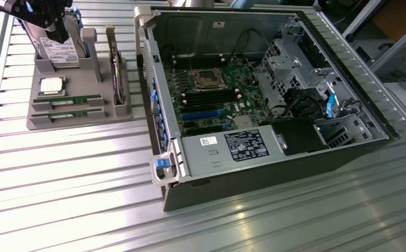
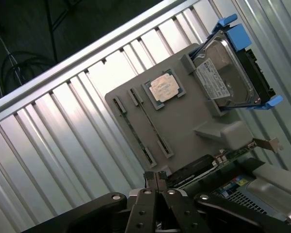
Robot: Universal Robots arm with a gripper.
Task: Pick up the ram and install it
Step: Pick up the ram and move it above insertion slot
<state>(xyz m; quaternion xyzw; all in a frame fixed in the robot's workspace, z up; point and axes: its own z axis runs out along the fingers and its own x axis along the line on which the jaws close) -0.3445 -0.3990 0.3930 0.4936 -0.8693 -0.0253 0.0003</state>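
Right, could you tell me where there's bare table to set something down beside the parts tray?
The slatted table lies bare between the gray tray and the exterior view's lower edge, and again below the computer case. The tray itself is crowded: hard drive, processor, two ram sticks, card.

One gray tray (image 1: 77, 122) carries two ram sticks (image 1: 68, 98), one square processor chip (image 1: 52, 85), one hard drive (image 1: 62, 52) and one bracketed card (image 1: 117, 79). One open computer case (image 1: 273, 176) holds one motherboard (image 1: 213, 102), one processor socket (image 1: 206, 79) and one labelled power supply (image 1: 224, 149).
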